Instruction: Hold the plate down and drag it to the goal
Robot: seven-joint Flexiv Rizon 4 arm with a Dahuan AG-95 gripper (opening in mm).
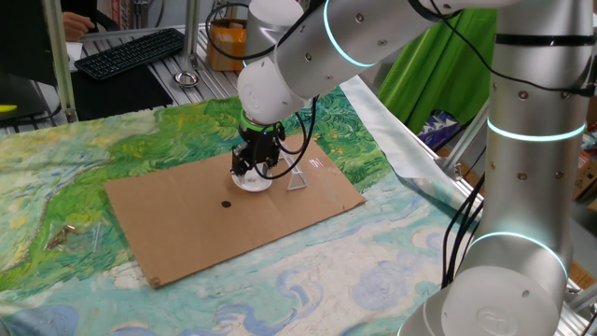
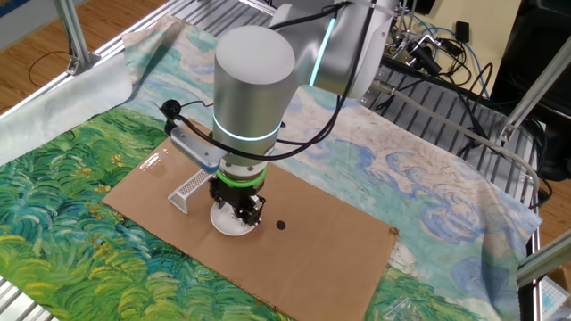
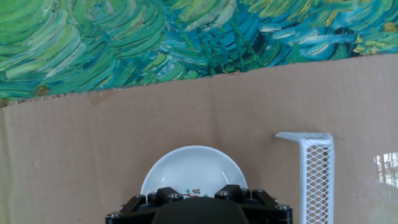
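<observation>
One plate (image 1: 252, 180), small, round, white and shallow, lies on a sheet of brown cardboard (image 1: 187, 224) spread over the painted cloth (image 1: 56, 177) on the surface, and the gripper (image 1: 255, 169) stands straight down on top of it, so the step in hand reads as the pressing and dragging itself. From the fixed views the fingertips appear to rest on the dish; the jaws stand about half open, and nothing is pinched between them that can be seen. The goal (image 1: 297, 179), a small see-through angled bracket of thin upright strips, stands just beside the plate on its right in one fixed view; in the hand view it shows as a meshed corner (image 3: 316, 167) near the dish (image 3: 191, 169) with a strip of bare cardboard between them. So the drag seems nearly done: the next move calls for steady downward pressure and a short slide toward the bracket until the rim meets its strips, without tipping the dish or pushing the light bracket away. A small black dot (image 1: 226, 203) on the cardboard lies on the plate's other side. The plate holds nothing but a faint speck of pattern, and the bracket's corner is not yet filled.
</observation>
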